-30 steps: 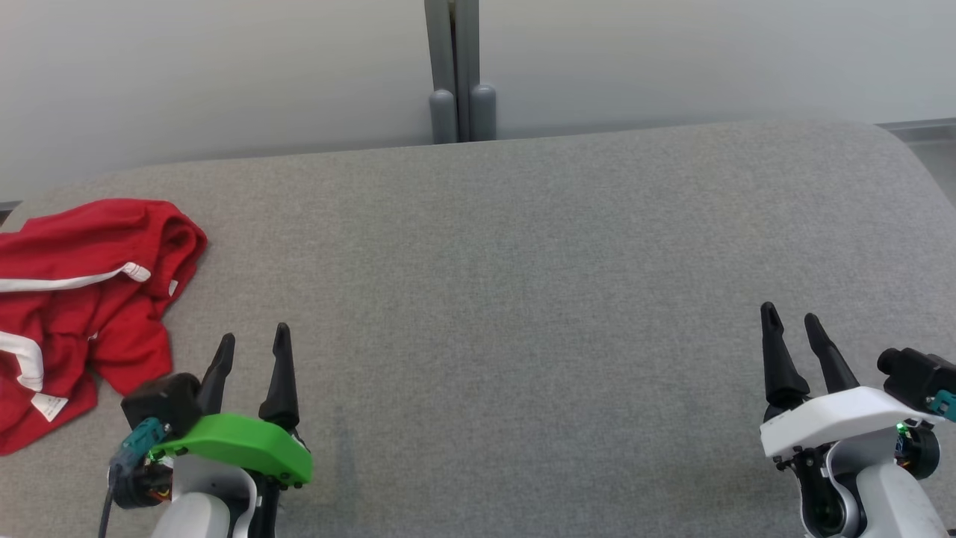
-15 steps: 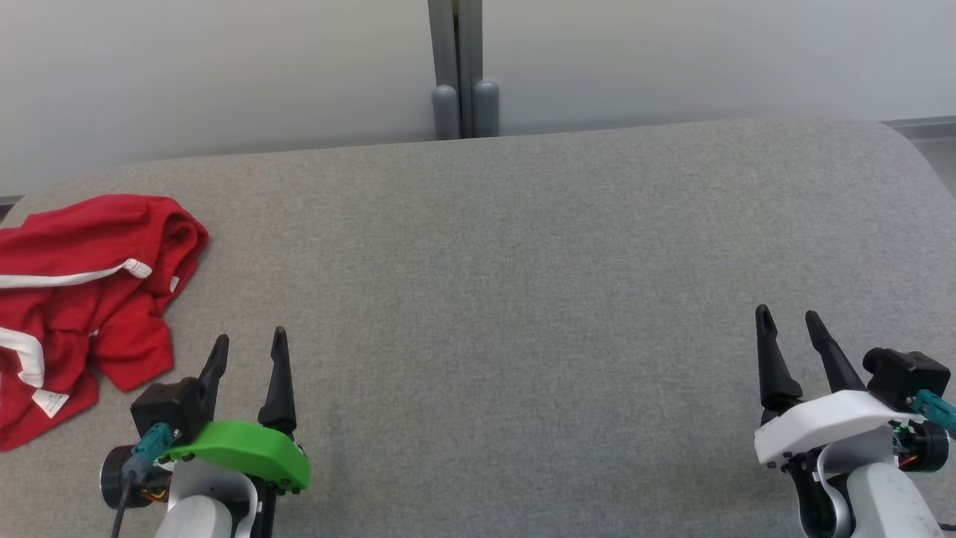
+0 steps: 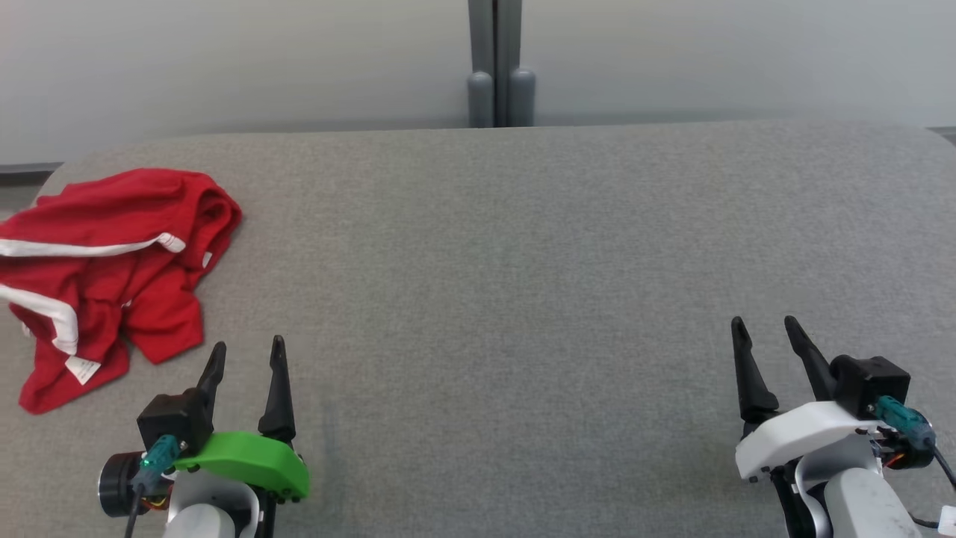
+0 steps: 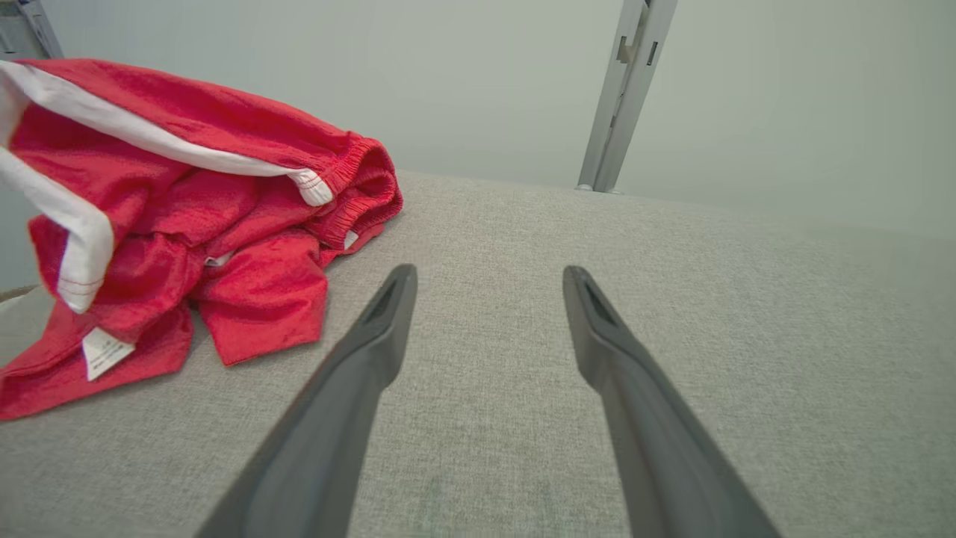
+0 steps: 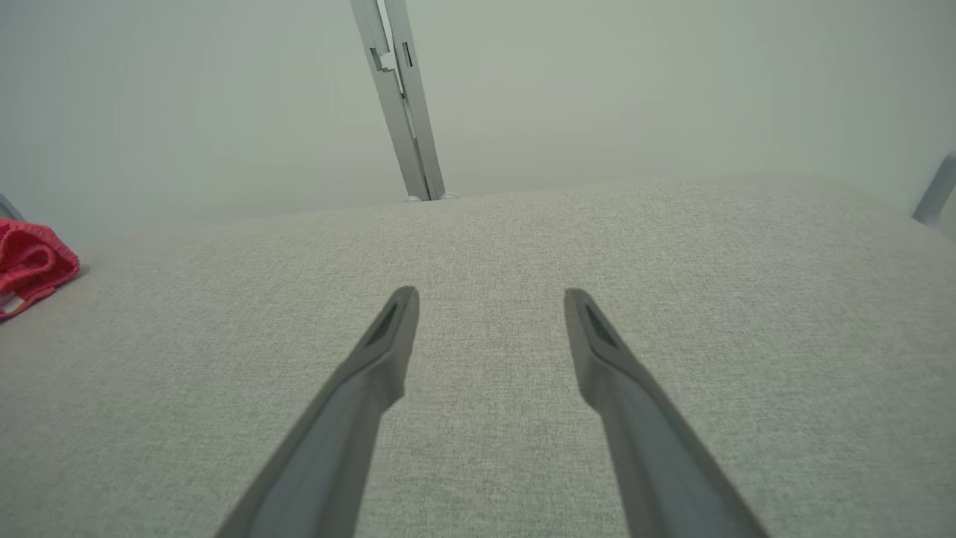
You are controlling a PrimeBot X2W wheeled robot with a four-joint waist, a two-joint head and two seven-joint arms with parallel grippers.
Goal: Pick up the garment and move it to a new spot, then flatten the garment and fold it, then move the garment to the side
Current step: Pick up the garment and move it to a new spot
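A crumpled red garment (image 3: 112, 269) with white stripes and a small white label lies at the far left of the grey padded table (image 3: 523, 261). My left gripper (image 3: 246, 351) stands open just right of and nearer than the garment, apart from it. In the left wrist view the garment (image 4: 187, 217) lies left of the open gripper (image 4: 485, 276), whose fingers have nothing between them. My right gripper (image 3: 765, 329) is open over bare fabric at the lower right. The right wrist view shows that open gripper (image 5: 489, 299) and an edge of the garment (image 5: 30, 265) at far left.
A grey metal post (image 3: 499, 67) rises behind the table's far edge against a pale wall. The table's corners are rounded at the far left and far right.
The head camera has turned left, so the whole picture shifted right and the garment shows more fully. Both grippers have dropped a little lower in the view and stay open.
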